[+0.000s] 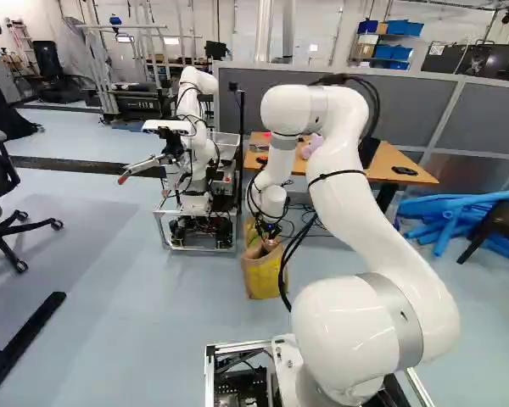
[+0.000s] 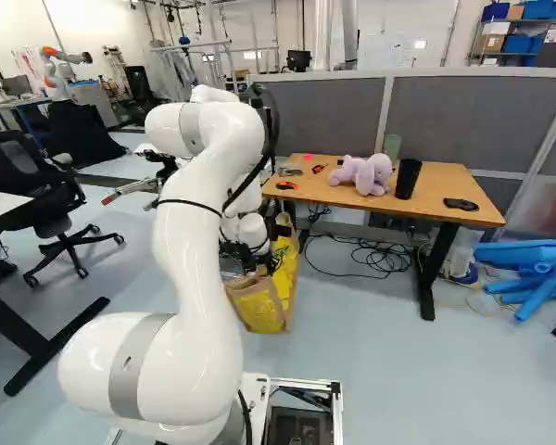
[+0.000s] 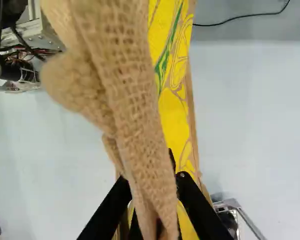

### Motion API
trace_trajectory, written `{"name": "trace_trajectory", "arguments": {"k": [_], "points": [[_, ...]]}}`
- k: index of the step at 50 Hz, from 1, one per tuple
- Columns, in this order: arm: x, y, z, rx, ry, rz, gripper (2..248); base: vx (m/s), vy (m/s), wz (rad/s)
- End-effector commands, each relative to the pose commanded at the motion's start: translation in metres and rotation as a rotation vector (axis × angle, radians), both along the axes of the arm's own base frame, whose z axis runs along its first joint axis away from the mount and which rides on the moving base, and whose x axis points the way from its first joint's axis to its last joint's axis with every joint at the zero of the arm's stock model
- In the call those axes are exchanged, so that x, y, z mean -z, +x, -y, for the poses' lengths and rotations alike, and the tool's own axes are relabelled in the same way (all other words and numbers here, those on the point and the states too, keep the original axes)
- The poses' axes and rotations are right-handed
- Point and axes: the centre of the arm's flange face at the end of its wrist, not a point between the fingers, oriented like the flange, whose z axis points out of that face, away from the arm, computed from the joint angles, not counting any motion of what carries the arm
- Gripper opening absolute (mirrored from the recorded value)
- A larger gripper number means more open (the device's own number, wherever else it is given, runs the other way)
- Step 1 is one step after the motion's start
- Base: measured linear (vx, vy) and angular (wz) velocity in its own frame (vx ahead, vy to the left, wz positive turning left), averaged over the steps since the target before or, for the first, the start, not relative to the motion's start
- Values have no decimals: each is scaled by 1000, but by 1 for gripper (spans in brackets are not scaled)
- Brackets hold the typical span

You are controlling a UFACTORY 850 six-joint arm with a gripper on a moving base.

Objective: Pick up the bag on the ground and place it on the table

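Being pinched by its woven handle (image 3: 125, 85), the yellow-and-tan shopping bag (image 1: 263, 275) is being held upright, low by the floor (image 1: 136, 322), just below the centre of the left base view and left of centre in the right base view. Whether any of its weight is being borne by the floor cannot be told. The handle is being clasped from both sides by the black fingers (image 3: 194, 200) of the gripper (image 1: 270, 241), which is being pointed downwards by the white arm (image 1: 356, 195). Right of centre in the right base view, the wood-topped table (image 2: 445, 190) is being supported on dark legs (image 2: 426, 287), apart from the bag. On it, a lavender plush toy (image 2: 363, 173) is being displayed just beside a black tumbler (image 2: 408, 179). Under the table, the floor is being crossed by dark cables (image 2: 366, 258). At the right edge of that frame, blue foam tubes (image 2: 537, 255) are being heaped together. In the upper left of the left base view, another robot (image 1: 195, 127) is being carried on a framed base (image 1: 199, 247).
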Motion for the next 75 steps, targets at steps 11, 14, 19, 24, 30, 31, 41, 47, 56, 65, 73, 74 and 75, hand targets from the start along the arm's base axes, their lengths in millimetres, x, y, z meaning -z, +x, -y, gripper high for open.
{"name": "trace_trajectory", "arguments": {"k": [11, 14, 19, 24, 30, 31, 41, 47, 56, 65, 73, 74, 75], "points": [[-16, -3, 0, -111, -31, 11, 22, 0, 0, 0], [-20, -4, 0, -142, -39, 15, 22, 0, 0, 0], [-28, -5, 0, -192, -54, 20, 22, 0, 0, 0], [-35, -7, 0, -242, -69, 26, 22, 0, 0, 0], [-43, -8, 0, -272, -78, 34, 22, 0, 0, 0], [-45, -9, 0, -274, -79, 35, 22, 0, 0, 0], [-59, -12, 0, -280, -83, 50, 22, 0, 0, 0], [-68, -14, 0, -280, -84, 59, 22, 0, 0, 0], [-81, -17, 1, -280, -85, 74, 22, 0, 0, 0], [-93, -20, 1, -279, -87, 89, 22, 0, 0, 0], [-104, -23, 1, -278, -88, 100, 22, 0, 0, 0], [-106, -23, 1, -278, -88, 101, 22, 0, 0, 0], [-107, -24, 1, -278, -88, 102, 22, 0, 0, 0]]}}
